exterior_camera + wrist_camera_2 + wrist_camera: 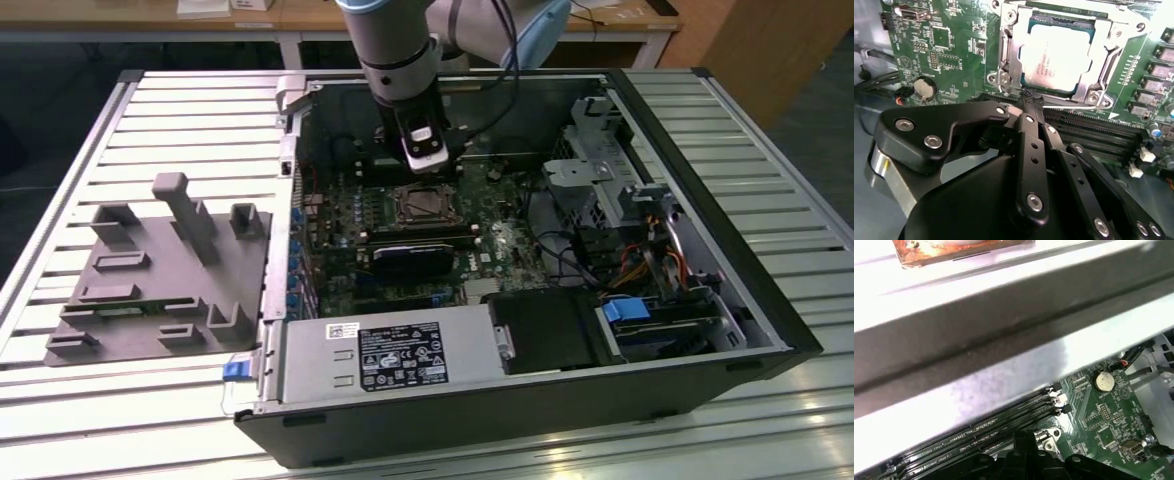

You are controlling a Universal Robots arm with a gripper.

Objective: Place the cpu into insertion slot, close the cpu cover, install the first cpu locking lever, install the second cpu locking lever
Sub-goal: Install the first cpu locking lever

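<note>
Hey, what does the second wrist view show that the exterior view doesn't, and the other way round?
Second wrist view: the cpu seated under the cpu cover, a coin battery and the memory slots. Exterior view: the whole computer case, its power supply and a grey fixture on the slatted table. Both: the gripper, shut, over the green board beside the insertion slot.

Tabletop [160, 110]: pale metal, ribbed in long parallel slats.

Item 1: computer case [534, 415], black, lying on its side with the open side up, resting directly on the slats.

Item 2: grey moulded fixture [147, 290], a flat base with upright posts and recesses. It sits on the slats just beside the case, on the exterior view's left; contact with the case cannot be told.
</note>
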